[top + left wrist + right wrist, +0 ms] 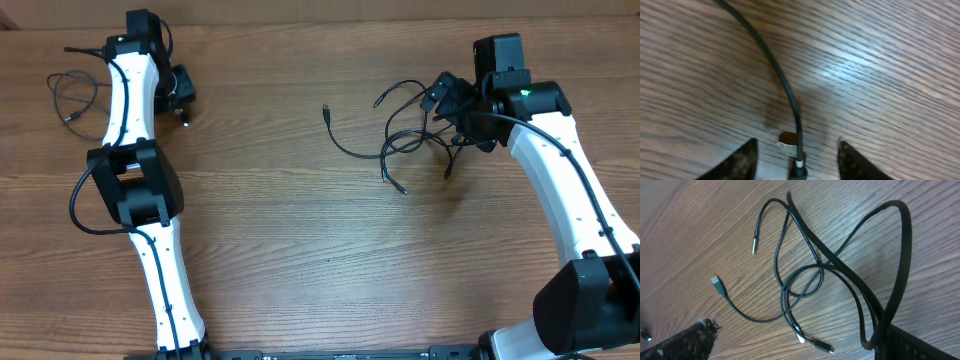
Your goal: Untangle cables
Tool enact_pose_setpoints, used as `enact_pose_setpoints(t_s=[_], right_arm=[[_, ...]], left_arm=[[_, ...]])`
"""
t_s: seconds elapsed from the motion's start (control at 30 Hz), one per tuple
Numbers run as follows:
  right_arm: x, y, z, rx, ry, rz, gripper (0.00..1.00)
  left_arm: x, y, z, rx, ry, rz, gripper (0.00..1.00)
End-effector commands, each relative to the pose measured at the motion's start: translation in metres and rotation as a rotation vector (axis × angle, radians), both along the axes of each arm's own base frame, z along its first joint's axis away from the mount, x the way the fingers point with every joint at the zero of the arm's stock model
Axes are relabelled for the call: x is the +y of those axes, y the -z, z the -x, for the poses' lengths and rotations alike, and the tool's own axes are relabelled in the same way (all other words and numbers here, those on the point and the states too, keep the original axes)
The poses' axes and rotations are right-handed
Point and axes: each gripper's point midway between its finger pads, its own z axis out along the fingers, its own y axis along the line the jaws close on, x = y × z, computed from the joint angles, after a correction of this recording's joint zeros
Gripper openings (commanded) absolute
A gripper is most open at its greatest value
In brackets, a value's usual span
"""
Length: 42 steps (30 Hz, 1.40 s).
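The left gripper [797,146], jaws apart, straddles the plug end of one black cable [782,85] lying at the desk's [300,250] far left, likely set there well clear of the rest. The right gripper [799,330], also spread, hovers over the knot of cables [805,280] right of centre, presumably to choose the next strand.

Overhead looks straight down on table [320,250]; wrist views close, right shares cable tangle [402,141].

Noted knot of thin black cables [398,143] right of centre, flat on wood: loops crossing over and through each other, plug ends splayed loose toward left. Logged single black cable [72,96] at far left, loosely coiled, well apart.
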Motion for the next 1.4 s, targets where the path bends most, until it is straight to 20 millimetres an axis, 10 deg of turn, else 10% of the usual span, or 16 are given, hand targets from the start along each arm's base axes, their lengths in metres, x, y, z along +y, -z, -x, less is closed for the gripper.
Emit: enact_pose_setpoints(t_s=[0.0, 0.27, 0.37, 0.5, 0.87, 0.93, 1.03, 1.1, 1.37], right_arm=[[0.003, 0.005, 0.002, 0.016, -0.017, 0.000, 1.00], [0.015, 0.006, 0.010, 0.042, -0.085, -0.049, 1.00], [0.015, 0.006, 0.009, 0.041, -0.085, -0.049, 1.00], [0.015, 0.005, 0.007, 0.032, -0.084, -0.049, 1.00], [0.015, 0.004, 0.005, 0.020, -0.085, -0.050, 1.00], [0.015, 0.004, 0.005, 0.020, -0.085, -0.050, 1.00], [0.015, 0.004, 0.005, 0.018, -0.085, -0.050, 1.00], [0.015, 0.003, 0.004, 0.014, -0.085, -0.051, 1.00], [0.016, 0.001, -0.001, -0.007, -0.085, -0.052, 1.00]], left_arm=[[0.009, 0.007, -0.002, 0.003, -0.019, -0.021, 0.49], [0.009, 0.026, 0.000, 0.028, -0.020, -0.016, 0.43], [0.010, 0.032, 0.002, 0.039, -0.015, -0.019, 0.06], [0.013, 0.018, -0.007, -0.004, -0.018, -0.027, 0.04], [0.053, -0.184, -0.095, -0.677, -0.171, 0.185, 0.04], [0.076, -0.192, -0.093, -0.714, -0.196, 0.175, 0.04], [0.107, -0.165, -0.072, -0.609, -0.264, 0.103, 0.36], [0.131, -0.133, -0.049, -0.483, -0.325, 0.023, 0.97], [0.174, -0.051, 0.027, -0.113, -0.353, -0.135, 1.00]])
